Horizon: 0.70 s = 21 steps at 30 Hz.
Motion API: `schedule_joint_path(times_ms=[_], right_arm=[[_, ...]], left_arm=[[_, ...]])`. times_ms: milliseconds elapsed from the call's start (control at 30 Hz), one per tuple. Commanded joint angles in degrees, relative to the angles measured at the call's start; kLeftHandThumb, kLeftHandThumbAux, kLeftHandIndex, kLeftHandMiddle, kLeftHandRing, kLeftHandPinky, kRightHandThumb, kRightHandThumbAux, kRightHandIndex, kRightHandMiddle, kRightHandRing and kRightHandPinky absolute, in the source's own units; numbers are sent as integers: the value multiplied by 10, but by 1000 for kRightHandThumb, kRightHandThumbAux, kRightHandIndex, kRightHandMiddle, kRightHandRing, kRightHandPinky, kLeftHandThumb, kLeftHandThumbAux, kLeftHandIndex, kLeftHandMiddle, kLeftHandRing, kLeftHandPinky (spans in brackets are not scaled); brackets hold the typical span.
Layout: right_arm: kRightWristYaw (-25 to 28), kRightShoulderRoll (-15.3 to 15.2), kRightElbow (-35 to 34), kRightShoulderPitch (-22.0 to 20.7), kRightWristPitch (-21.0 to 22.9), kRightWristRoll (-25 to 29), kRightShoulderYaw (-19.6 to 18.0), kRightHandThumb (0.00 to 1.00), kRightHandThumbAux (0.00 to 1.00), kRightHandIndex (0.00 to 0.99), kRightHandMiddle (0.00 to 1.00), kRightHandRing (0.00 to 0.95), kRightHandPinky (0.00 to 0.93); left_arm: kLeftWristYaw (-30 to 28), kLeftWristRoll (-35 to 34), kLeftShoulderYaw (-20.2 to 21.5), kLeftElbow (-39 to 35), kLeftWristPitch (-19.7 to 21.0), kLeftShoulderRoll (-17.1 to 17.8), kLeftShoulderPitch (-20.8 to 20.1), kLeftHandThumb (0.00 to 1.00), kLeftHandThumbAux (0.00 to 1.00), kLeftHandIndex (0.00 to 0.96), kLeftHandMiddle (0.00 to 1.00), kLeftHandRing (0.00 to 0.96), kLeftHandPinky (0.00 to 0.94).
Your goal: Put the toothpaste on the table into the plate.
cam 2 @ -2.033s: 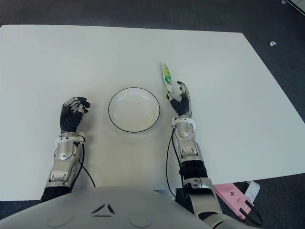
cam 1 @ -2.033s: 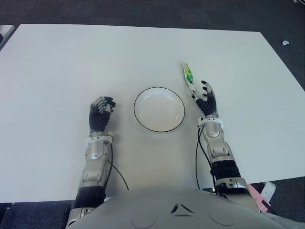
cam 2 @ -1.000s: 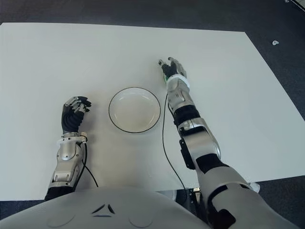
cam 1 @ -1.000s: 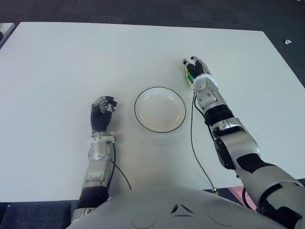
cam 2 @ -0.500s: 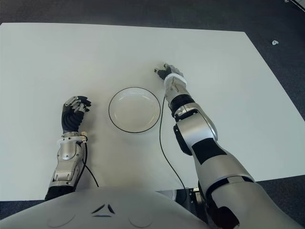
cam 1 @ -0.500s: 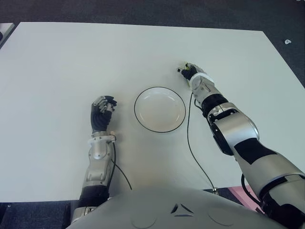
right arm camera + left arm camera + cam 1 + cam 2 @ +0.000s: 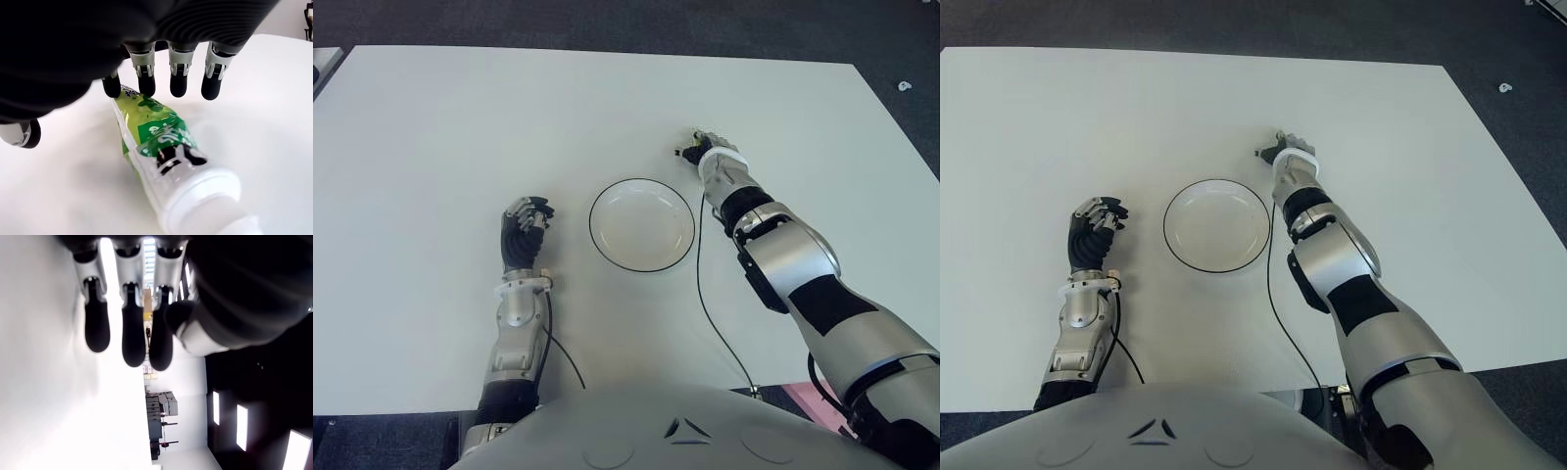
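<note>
Right hand arches over the toothpaste, fingers apparently not yet clamped; closing off-centre could squirt it away.

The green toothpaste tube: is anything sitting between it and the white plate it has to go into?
Nothing visible. The green toothpaste tube lies under the right hand, beyond the right side of the round white black-rimmed plate; only bare white table separates them. The left hand shows left of the plate.

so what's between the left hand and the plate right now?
Only bare table, as both eye views show. The left hand shows left of the plate, curled and holding nothing; the toothpaste lies under the right hand, beyond the plate's far-right rim.
</note>
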Motion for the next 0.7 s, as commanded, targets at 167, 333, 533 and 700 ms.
schedule_joint_path(times_ms=[167, 333, 533, 700], right_arm=[[26, 15, 21, 9, 70, -21, 25, 367, 271, 0, 0, 0, 0], [0, 16, 18, 16, 97, -6, 7, 416, 276, 0, 0, 0, 0], [-44, 7, 18, 33, 105, 10, -21, 486, 264, 0, 0, 0, 0], [-68, 3, 18, 35, 110, 16, -35, 517, 257, 0, 0, 0, 0]], left_arm=[[4, -2, 2, 32, 10, -3, 15, 712, 720, 433, 519, 510, 526], [3, -4, 3, 31, 11, -2, 16, 712, 719, 433, 516, 502, 508], [0, -6, 7, 36, 2, 3, 18, 711, 719, 433, 516, 507, 518], [1, -7, 10, 41, -3, 6, 18, 711, 719, 433, 519, 511, 521]])
